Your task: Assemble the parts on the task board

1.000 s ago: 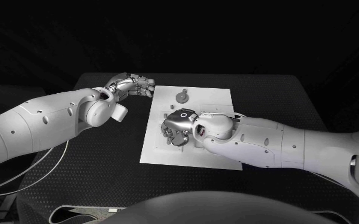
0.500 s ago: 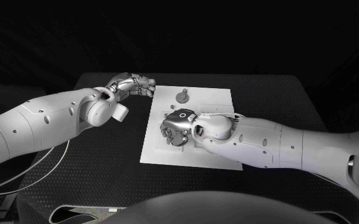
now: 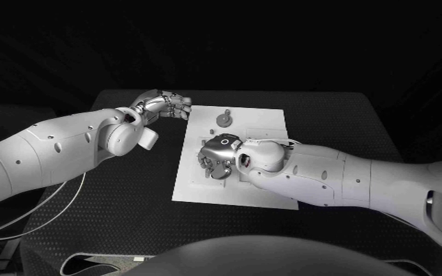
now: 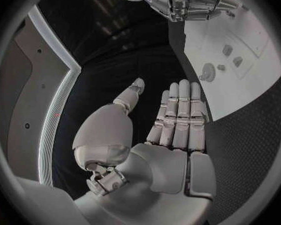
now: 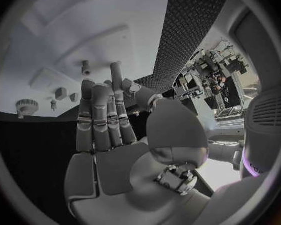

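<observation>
From above, the right hand [image 3: 217, 156] hangs low over the task board [image 3: 260, 122], hiding what lies under it. Its wrist view shows bent fingers [image 5: 102, 116] and thumb pinching a small cylinder above small parts [image 5: 60, 93]. The left hand [image 4: 172, 120] hovers empty beside the board.

1. The head view looks down from above at the black textured desk [image 3: 110, 212], with the flat white rectangular task board [image 3: 262, 119] near the middle and both arms reaching in from the sides.
2. The left wrist view sits close behind the silver many-fingered left hand [image 4: 172, 122], facing past its fingers toward the board [image 4: 256, 70].
3. The right wrist view sits close behind the silver right hand [image 5: 109, 120], facing the board [image 5: 84, 25] from very near.
4. All three views share the board; the left wrist view also catches the right hand [image 4: 193, 2].
</observation>
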Controlling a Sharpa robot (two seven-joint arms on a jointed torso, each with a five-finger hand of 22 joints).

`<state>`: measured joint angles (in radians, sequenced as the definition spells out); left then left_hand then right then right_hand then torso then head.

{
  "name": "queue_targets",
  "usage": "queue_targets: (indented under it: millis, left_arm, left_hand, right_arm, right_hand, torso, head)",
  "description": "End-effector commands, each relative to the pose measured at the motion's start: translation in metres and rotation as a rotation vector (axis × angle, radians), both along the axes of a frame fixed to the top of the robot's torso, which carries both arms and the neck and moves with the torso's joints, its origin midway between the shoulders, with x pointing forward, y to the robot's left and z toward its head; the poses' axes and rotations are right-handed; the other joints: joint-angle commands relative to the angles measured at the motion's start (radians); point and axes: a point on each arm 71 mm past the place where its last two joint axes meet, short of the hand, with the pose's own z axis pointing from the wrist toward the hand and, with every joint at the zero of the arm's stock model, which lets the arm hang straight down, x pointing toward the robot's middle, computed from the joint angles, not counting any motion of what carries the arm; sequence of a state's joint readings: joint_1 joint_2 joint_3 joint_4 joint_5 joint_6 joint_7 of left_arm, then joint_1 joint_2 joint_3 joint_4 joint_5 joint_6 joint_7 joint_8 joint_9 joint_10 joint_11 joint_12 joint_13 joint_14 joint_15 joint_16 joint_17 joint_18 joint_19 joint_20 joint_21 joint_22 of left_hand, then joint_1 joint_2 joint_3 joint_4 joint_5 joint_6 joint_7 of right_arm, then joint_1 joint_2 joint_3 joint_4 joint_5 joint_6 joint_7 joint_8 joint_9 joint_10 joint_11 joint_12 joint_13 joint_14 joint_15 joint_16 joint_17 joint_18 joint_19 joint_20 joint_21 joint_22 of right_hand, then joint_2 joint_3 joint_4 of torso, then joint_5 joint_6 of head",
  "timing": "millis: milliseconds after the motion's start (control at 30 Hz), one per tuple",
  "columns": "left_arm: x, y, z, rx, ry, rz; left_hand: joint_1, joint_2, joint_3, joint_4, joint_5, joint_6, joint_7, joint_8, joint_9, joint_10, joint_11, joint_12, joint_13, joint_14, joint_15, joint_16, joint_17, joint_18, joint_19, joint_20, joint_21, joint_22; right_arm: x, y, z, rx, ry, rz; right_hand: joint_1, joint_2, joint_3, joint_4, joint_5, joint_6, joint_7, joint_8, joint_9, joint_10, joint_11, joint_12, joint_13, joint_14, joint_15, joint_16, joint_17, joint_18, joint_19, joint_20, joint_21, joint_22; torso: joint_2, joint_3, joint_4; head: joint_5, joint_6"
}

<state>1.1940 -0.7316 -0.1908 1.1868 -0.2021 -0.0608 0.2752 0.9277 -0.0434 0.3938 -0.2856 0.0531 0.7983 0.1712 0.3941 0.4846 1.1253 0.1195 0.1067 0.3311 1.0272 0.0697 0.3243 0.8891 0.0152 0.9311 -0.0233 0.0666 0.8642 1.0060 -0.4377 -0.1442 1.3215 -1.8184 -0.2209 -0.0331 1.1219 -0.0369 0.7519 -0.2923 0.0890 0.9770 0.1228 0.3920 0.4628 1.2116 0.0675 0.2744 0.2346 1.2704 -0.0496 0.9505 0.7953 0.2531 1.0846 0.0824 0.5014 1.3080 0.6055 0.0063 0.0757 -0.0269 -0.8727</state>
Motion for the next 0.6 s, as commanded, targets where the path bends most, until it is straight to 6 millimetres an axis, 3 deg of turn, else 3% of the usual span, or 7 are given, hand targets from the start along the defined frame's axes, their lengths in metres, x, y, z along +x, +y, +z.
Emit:
queue_targets:
  millis: [33,600]
  left_arm:
    - [-0.0004,-0.0031,0.0012,-0.007,-0.005,-0.018]
    - [-0.0008,-0.0036,0.0013,-0.008,-0.004,-0.021]
  left_hand:
    - [0.0,0.011,-0.004,-0.001,-0.004,0.0,0.008,0.005,-0.002,-0.001,0.005,-0.002,-0.001,0.005,0.005,-0.004,-0.001,-0.014,0.007,0.0,0.001,-0.001]
    - [0.001,0.01,-0.005,-0.001,-0.004,0.0,0.008,0.006,-0.002,-0.001,0.005,-0.001,-0.001,0.005,0.005,-0.004,-0.001,-0.014,0.007,0.0,0.001,-0.003]
  right_arm:
    - [-0.0008,0.0006,-0.0019,-0.024,0.0,0.011]
    - [-0.0028,0.004,-0.0049,-0.033,0.007,0.02]
  right_hand:
    - [0.011,0.007,0.005,0.001,0.007,0.007,-0.002,0.007,0.001,0.017,-0.014,0.002,0.015,-0.003,-0.007,0.004,0.001,0.009,-0.006,-0.004,0.007,0.026]
    - [0.01,0.007,0.005,0.001,0.006,0.008,-0.002,0.006,0.002,0.018,-0.014,0.002,0.017,-0.004,-0.007,0.006,0.002,0.009,-0.008,-0.004,0.01,0.026]
  torso:
    - [0.0,0.0005,0.0001]
    - [0.0,0.0,0.0007]
  head:
    - [-0.003,0.0]
    - [-0.001,0.0]
